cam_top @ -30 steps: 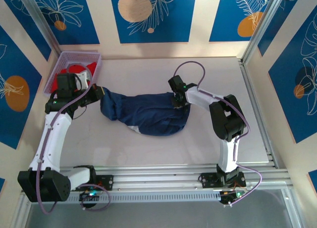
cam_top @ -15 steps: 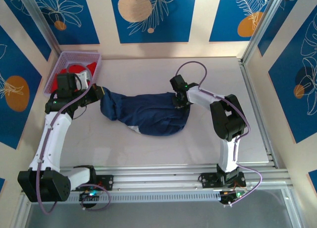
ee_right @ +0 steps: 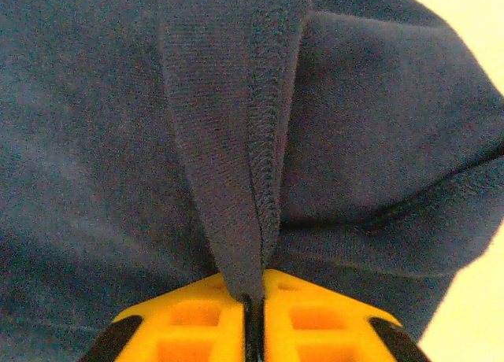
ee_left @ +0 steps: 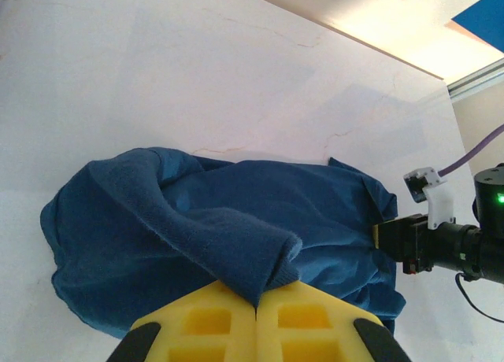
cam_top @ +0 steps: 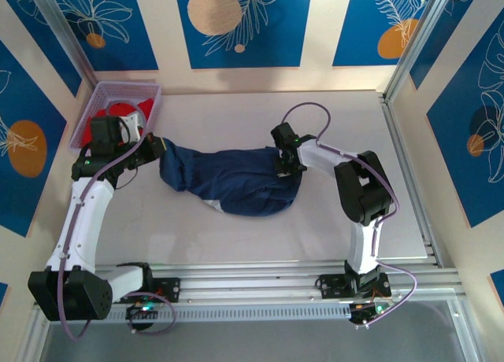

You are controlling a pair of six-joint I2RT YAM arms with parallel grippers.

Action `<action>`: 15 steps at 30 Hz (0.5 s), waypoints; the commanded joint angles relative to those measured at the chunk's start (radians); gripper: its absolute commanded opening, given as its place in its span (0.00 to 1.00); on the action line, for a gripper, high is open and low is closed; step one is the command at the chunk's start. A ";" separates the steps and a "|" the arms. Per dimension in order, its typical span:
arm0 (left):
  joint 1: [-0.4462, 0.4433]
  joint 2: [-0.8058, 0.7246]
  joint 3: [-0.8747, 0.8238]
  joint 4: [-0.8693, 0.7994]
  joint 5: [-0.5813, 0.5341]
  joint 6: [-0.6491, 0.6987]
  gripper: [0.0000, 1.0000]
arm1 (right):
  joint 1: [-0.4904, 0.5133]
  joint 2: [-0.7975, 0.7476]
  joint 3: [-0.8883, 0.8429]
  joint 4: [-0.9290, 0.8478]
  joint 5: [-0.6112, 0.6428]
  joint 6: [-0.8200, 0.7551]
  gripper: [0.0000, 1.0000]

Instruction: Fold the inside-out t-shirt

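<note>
- Top view: the t-shirt [cam_top: 236, 181] is a rumpled navy lump on the bench [cam_top: 236, 114], strung between the left gripper [cam_top: 157, 150] at one end and the right gripper [cam_top: 285, 164] at the other. No fold made yet as far as I can see. I'd say it's at the spread-it-out stage, so the flattening and all the actual folding are left to do. There's a basket [cam_top: 126, 85] with a red garment [cam_top: 130, 108] just behind the left gripper. From up here you can't really make out what the jaws are doing.
- Left wrist: this is the bit the top view misses. The left gripper [ee_left: 256, 308] is clamped tight on a thin edge of the t-shirt [ee_left: 236, 212], with cloth bunched right ahead of it and the right gripper [ee_left: 398, 238] at the far edge.
- Right wrist: the right gripper [ee_right: 253, 303] is pinched closed on a stitched seam ridge, with the t-shirt [ee_right: 102, 142] right ahead of it. The exposed stitching fits inside-out, and no other view gives that detail.
</note>
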 commanded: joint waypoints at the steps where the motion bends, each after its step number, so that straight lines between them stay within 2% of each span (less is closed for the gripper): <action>1: 0.005 -0.025 -0.002 0.018 0.006 0.008 0.00 | -0.013 -0.091 -0.003 -0.013 0.027 -0.007 0.09; 6: 0.006 -0.026 0.003 0.015 -0.001 0.007 0.00 | -0.057 -0.175 -0.001 -0.008 0.012 -0.029 0.10; 15: 0.005 -0.028 0.007 0.009 -0.011 0.009 0.00 | -0.118 -0.221 -0.027 0.008 -0.067 -0.031 0.08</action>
